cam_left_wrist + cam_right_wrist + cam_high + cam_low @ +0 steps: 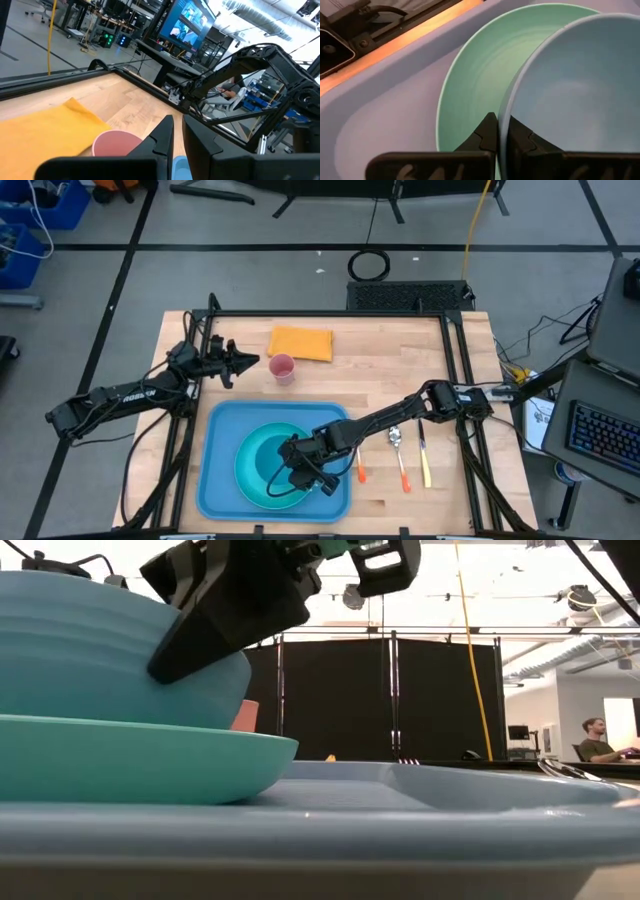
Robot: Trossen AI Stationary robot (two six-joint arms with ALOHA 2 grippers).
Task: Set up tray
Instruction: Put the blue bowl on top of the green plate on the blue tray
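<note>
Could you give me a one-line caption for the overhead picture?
Right gripper holds a blue bowl over the teal plate on the tray.

My arms are showing as dark, matte black links, with white lettering running along my left forearm. Black cables are trailing beside both arms. My left gripper (247, 361) and right gripper (502, 131) are wearing angular, wedge-shaped black fingers.
</note>
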